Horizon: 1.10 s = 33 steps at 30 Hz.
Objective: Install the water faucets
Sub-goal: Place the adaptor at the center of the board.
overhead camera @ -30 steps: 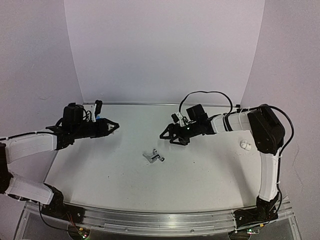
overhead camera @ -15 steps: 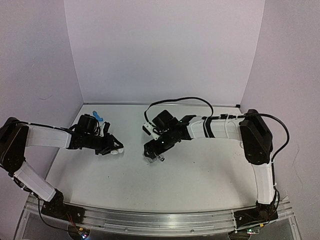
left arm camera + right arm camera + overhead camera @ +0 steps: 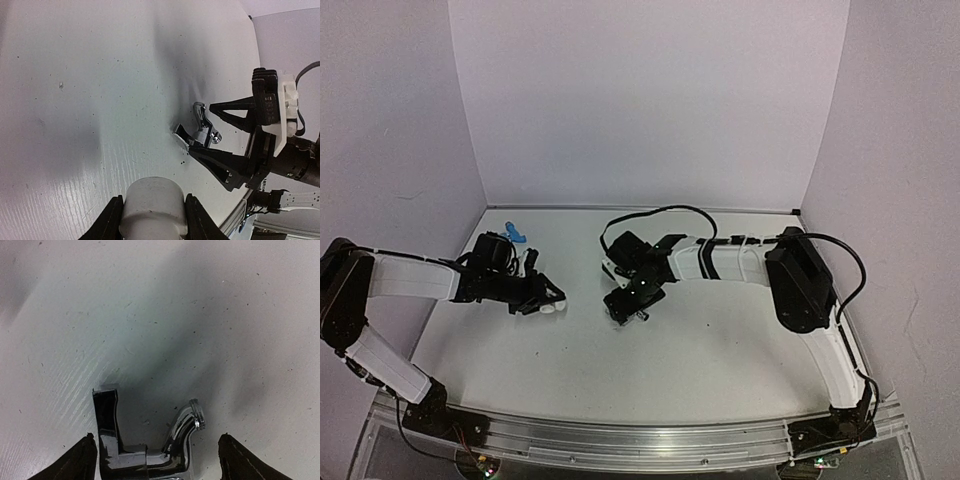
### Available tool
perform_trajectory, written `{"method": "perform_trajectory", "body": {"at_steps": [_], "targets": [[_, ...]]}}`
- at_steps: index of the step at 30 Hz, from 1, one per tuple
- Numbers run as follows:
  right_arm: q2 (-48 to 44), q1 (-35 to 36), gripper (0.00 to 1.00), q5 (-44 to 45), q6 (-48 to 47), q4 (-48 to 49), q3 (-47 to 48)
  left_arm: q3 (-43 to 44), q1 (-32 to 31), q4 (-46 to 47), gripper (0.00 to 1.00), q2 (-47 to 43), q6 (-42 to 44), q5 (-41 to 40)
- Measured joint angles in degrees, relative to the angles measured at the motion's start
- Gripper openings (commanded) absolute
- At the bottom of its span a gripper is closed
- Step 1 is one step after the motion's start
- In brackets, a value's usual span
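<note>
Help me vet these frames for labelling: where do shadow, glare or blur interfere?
Right wrist: the silver faucet is sharp, with chrome glints and a grey shadow pooled around it. Left wrist: the white fitting, up close, looks soft. Top external: evenly lit, no glare.

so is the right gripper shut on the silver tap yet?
Open. The right gripper has a finger each side of the silver tap, gaps showing; tap lies on the table.

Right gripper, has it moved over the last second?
Yes. The right gripper has swung left and toward the table's near edge, ending open around the silver faucet.
</note>
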Motion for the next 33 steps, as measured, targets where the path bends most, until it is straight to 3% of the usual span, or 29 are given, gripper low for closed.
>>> {"method": "perform_trajectory", "body": {"at_steps": [6,16,19,23,30,33], "targets": [[0.15,0.91,0.84,0.41,-0.16,-2.05,0.03,-0.02,-0.78,-1.18,0.0,0.26,-0.75,-2.28],[0.15,0.85,0.86,-1.22,-0.13,-1.95,-0.42,17.45,-10.7,-26.22,0.01,13.34,1.76,-21.89],[0.07,0.94,0.87,-1.67,-0.49,-1.1,-1.61,21.31,-13.59,-32.59,0.12,16.98,2.25,-27.76],[-0.81,1.17,0.86,-2.34,-1.01,1.08,-3.61,25.72,-15.96,-36.96,0.35,20.45,3.01,-31.91],[-1.54,1.29,0.68,-1.21,-1.39,4.41,-5.84,27.18,-16.48,-39.83,0.65,21.08,3.37,-34.43],[-2.28,1.34,0.53,-0.37,-1.16,6.86,-7.77,27.3,-16.42,-40.59,0.75,19.6,3.63,-34.72]]}}
